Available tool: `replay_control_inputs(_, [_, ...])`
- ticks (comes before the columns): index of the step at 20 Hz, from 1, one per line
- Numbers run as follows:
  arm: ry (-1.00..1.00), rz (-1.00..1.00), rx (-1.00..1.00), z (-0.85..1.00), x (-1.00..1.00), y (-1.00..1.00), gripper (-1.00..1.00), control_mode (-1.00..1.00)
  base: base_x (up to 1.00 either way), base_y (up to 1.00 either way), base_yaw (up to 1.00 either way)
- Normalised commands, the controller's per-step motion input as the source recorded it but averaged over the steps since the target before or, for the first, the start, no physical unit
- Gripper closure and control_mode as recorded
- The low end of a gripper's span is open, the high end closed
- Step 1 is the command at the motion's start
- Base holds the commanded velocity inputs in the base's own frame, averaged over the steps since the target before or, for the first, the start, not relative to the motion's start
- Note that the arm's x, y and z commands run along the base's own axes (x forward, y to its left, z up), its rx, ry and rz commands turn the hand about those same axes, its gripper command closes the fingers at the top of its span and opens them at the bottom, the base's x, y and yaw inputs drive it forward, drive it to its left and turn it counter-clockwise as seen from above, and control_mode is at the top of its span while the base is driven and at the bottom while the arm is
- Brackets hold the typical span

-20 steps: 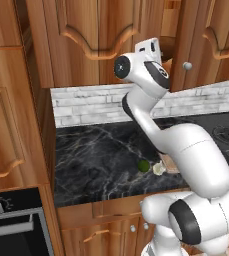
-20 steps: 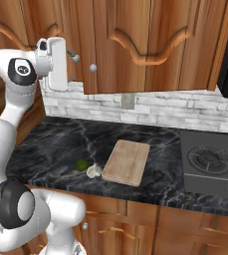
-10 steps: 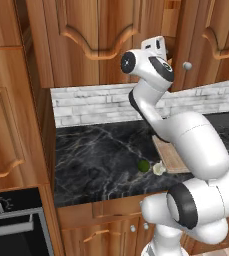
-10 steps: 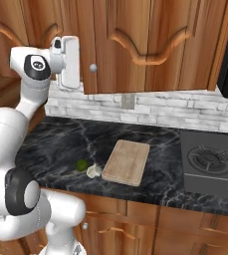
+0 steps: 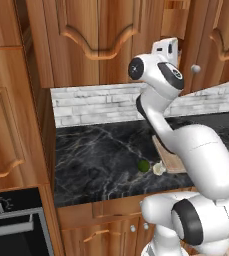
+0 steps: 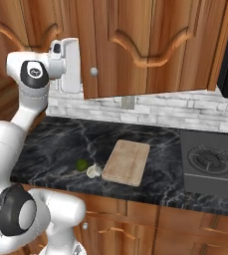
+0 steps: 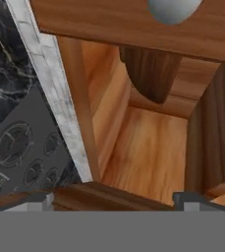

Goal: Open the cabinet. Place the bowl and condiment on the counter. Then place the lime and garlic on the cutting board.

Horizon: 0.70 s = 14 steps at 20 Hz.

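Nearest to you, at the front edge of the counter [image 6: 155,169], the lime [image 6: 80,164] and the garlic [image 6: 93,172] are lying side by side, the garlic just beside the near left corner of the cutting board [image 6: 127,162]; whether it is touching the board you cannot tell. The board itself is lying flat on the dark marble with nothing on it, a little left of the stove [image 6: 212,162], which is sitting at the right end of the counter.

Further back, the white brick backsplash [image 5: 96,102] is running along the rear edge of the counter.

Above it, you are holding the gripper [image 6: 70,64] up at the cabinet door [image 6: 150,45], close to the left of its round knob [image 6: 93,71]. The fingers [image 7: 185,199] are standing wide apart and are gripping nothing. In the hand view the door is ajar, its knob is showing at the top edge, and you are looking into the wooden inside of the cabinet [image 7: 148,142]. There a dark rounded shape is standing at the back; you cannot tell if it is the bowl.
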Motion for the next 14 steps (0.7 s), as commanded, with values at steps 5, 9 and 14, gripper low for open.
replay_control_inputs(5, [-0.12, 0.0, 0.02, 0.0, -1.0, -0.89, -1.0, -1.0, 0.0, 0.0, 0.0])
replay_control_inputs(9, [-0.04, -0.03, 0.03, 0.1, -0.82, -1.0, -1.0, -1.0, 0.0, 0.0, 0.0])
replay_control_inputs(14, [0.01, -0.1, 0.05, 0.34, -0.59, -1.0, -1.0, -1.0, 0.0, 0.0, 0.0])
